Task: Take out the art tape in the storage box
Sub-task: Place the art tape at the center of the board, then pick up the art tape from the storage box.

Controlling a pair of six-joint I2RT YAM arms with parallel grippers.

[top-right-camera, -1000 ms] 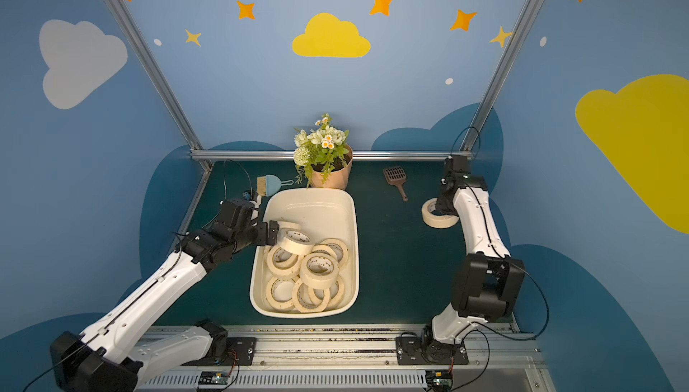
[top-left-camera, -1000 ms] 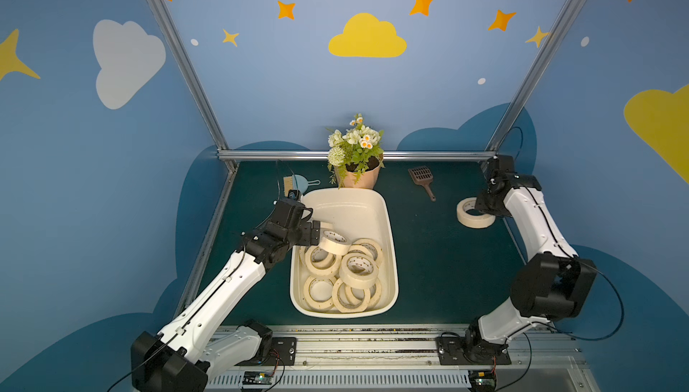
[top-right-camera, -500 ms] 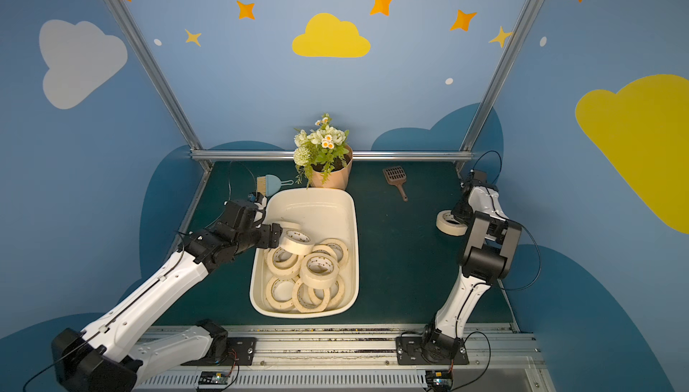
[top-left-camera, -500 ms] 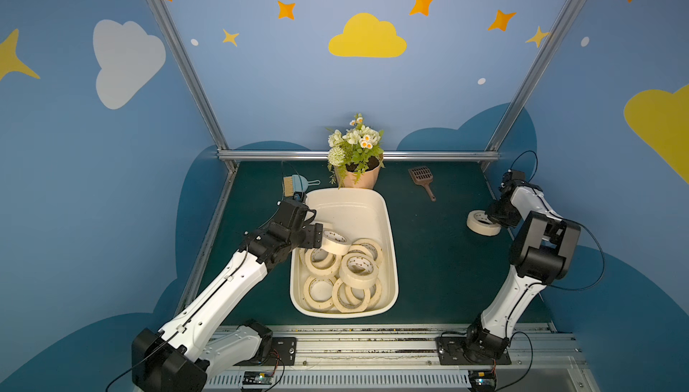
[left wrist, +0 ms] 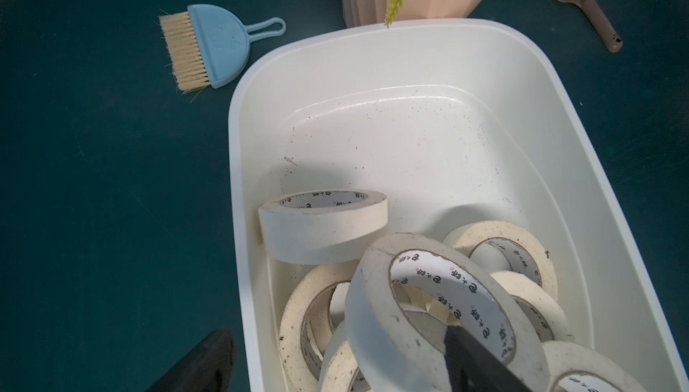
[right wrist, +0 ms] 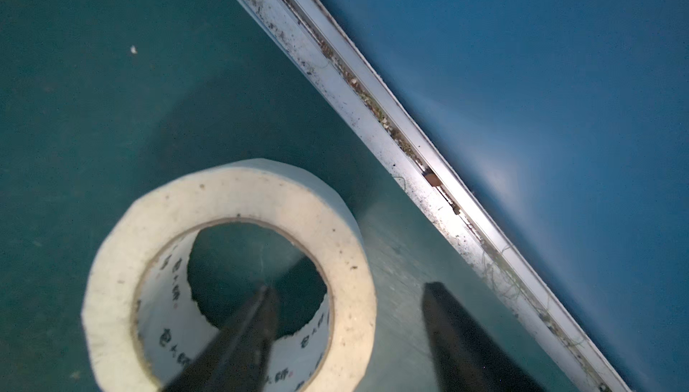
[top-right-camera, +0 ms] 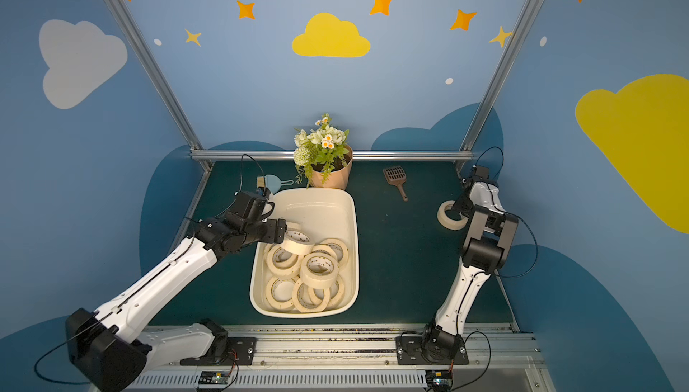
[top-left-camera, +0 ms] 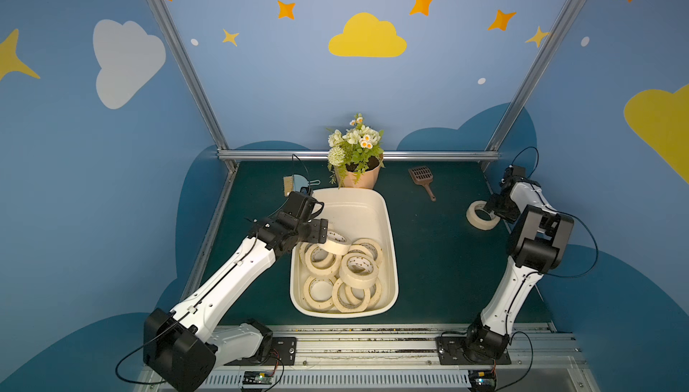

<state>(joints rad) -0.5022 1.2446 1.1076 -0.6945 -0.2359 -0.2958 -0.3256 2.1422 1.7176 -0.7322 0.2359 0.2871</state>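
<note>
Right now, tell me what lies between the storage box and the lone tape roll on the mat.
Only bare green mat, seen in both top views between storage box and tape roll; the brown scoop sits farther back.

Right claw (right wrist: 350, 287) opens, lets go of roll (top-left-camera: 481, 221) on worktop (top-left-camera: 428, 259), elbow (top-left-camera: 540, 239) folds up; left claw (top-left-camera: 323, 231) edges over box (top-left-camera: 350, 207).

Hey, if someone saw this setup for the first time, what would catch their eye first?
The white box mid-table, with cream tape rolls heaped at its near end. A lone roll lies on the green mat at the far right, the open right gripper straddling its wall. A flower pot stands behind the box.
</note>
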